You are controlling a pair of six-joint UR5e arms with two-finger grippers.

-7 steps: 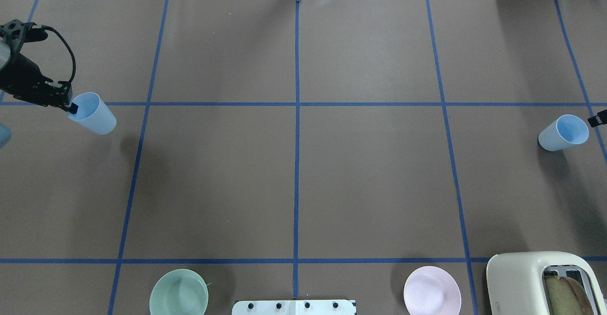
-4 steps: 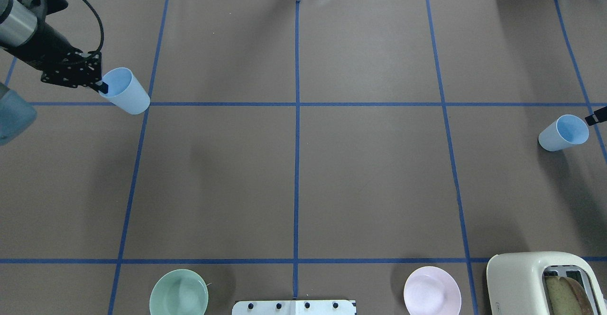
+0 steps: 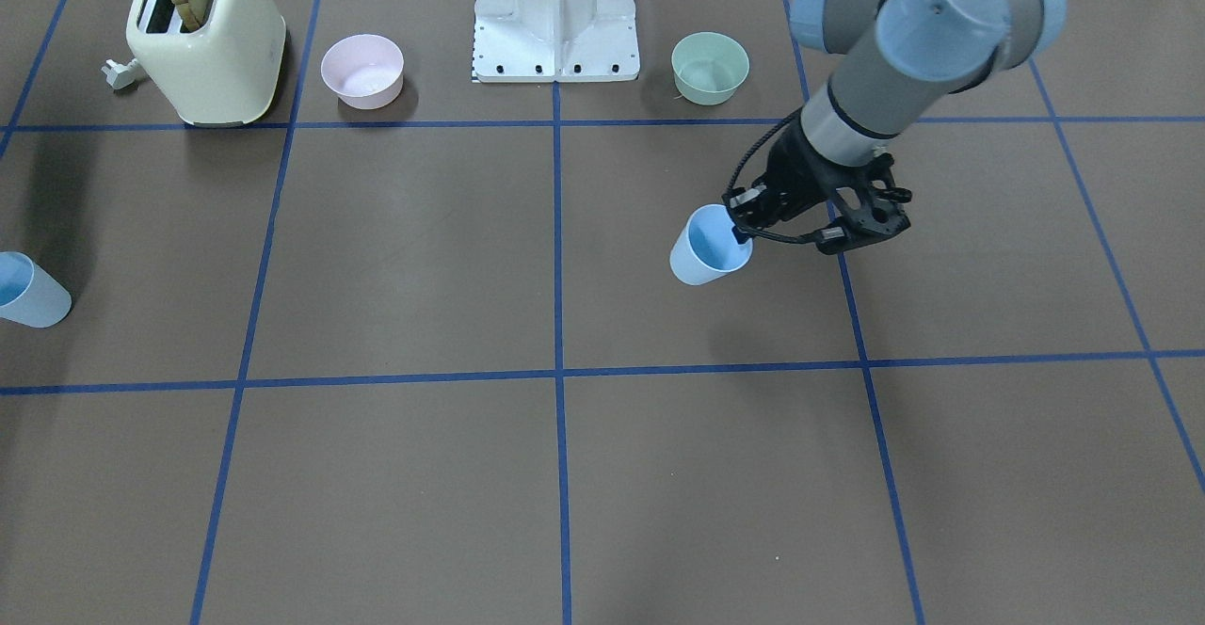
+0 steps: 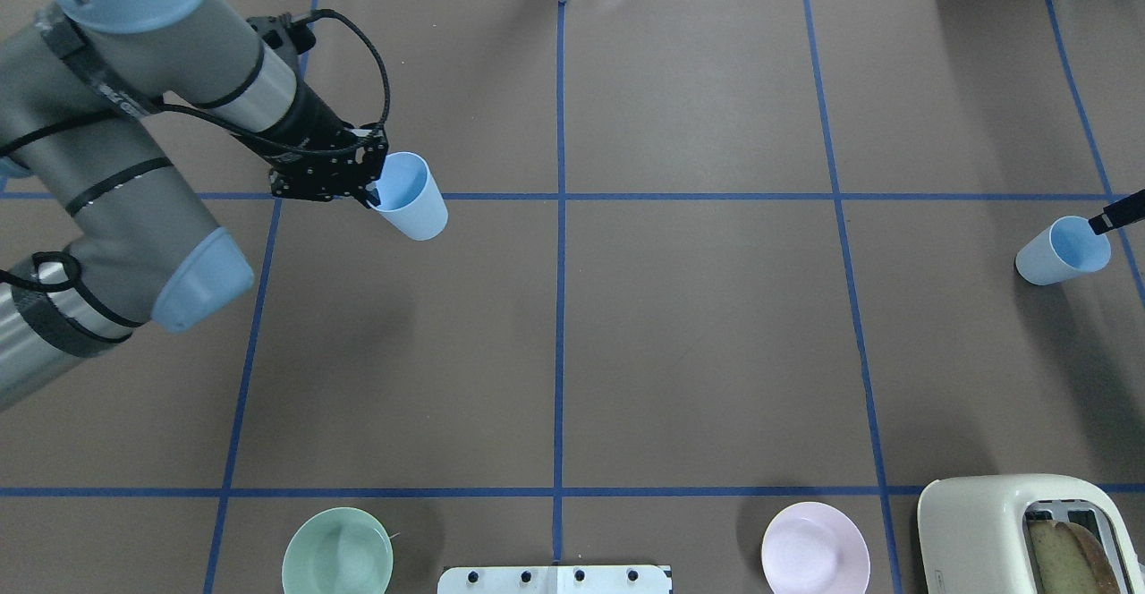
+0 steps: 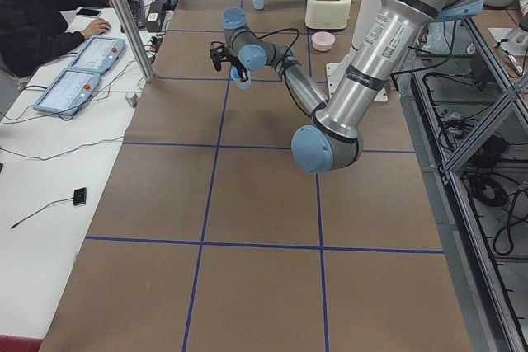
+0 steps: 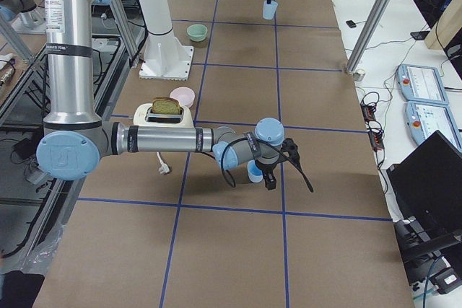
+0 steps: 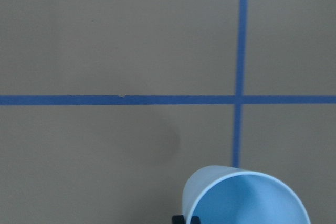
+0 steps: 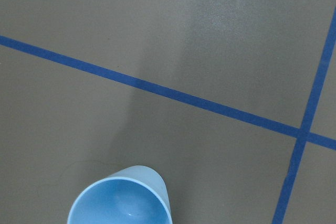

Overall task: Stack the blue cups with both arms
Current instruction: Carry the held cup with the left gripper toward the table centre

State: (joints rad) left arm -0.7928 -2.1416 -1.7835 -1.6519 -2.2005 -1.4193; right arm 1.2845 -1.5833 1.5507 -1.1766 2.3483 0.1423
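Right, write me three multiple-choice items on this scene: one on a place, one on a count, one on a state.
1. What stands nearest the toaster?
A) the pink bowl
B) the green bowl
C) the white base stand

2. How many blue cups are on view?
A) one
B) two
C) three

3. The blue cup at the left tool is:
A) gripped at its rim, mouth up
B) lying on its side
C) nested inside the other one

Answers:
1 A: in the overhead view, the pink bowl sits right next to the toaster, and the other two are further off.
2 B: one is at the left tool and one is at the table's right end.
3 A: the left wrist view shows a finger on its rim, with the open mouth facing the camera.
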